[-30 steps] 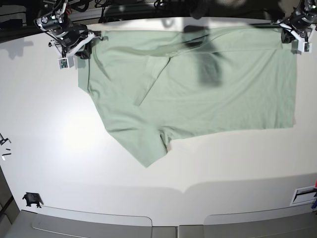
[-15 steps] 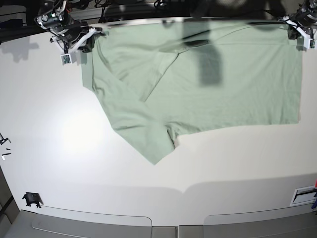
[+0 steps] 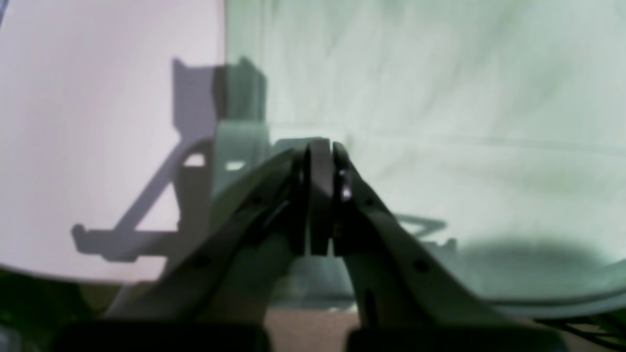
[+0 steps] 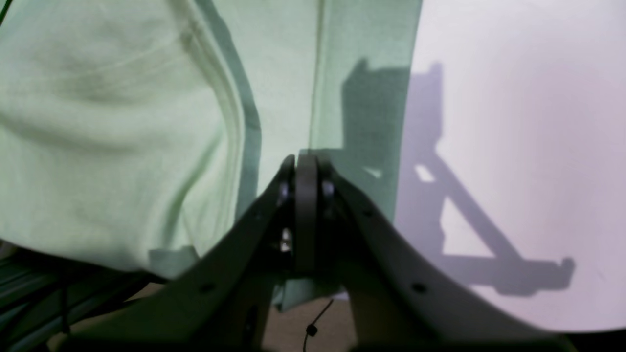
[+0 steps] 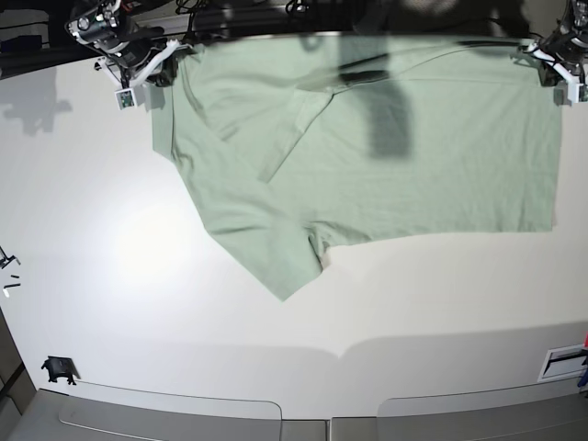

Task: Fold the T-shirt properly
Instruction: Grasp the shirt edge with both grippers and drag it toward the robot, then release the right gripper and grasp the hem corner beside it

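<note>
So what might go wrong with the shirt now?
The left gripper and right gripper are shut at opposite ends of the T-shirt, so uneven pulling could skew it. The fold near its middle is already rumpled, and might set as a crease. The pointed flap sticking out could spoil the outline.

The T-shirt (image 5: 441,165) has shifted slightly right and up in the base view. The right gripper (image 5: 166,77) sits higher at upper left; the left gripper (image 5: 548,75) sits farther right, slightly lower
</note>
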Controlling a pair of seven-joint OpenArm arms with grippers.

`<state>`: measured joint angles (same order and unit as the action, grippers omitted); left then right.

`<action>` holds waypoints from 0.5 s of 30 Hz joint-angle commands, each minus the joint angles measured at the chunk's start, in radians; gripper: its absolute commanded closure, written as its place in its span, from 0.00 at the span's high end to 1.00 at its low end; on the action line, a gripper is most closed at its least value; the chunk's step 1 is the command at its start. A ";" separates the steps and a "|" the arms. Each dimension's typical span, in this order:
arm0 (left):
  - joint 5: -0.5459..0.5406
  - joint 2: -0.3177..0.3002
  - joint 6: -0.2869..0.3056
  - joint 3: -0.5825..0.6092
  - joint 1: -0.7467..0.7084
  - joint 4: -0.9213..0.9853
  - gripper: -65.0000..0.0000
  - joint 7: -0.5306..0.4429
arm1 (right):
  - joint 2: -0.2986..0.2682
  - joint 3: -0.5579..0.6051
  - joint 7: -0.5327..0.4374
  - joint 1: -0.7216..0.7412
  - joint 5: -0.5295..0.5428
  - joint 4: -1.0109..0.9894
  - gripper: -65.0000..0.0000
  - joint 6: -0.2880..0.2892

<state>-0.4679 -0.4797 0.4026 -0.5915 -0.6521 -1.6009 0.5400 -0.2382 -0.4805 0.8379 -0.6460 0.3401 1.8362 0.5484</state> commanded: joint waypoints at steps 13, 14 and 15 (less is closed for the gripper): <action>-0.008 -0.019 0.001 -0.012 0.012 -0.188 0.32 -0.024 | -0.010 -0.030 -0.229 0.140 -0.001 0.288 0.40 -0.007; -0.008 -0.019 0.001 -0.012 0.012 -0.192 0.32 -0.028 | -0.010 -0.030 -0.229 0.171 -0.001 0.288 0.46 -0.007; -0.008 -0.019 0.001 -0.012 0.012 -0.192 0.32 -0.034 | -0.010 -0.030 -0.229 0.204 -0.005 0.287 0.46 -0.007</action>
<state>-0.4671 -0.4801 0.4034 -0.5915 -0.6369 -1.7775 0.5236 -0.2382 -0.5049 0.6380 -0.4450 0.3233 2.1056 0.5465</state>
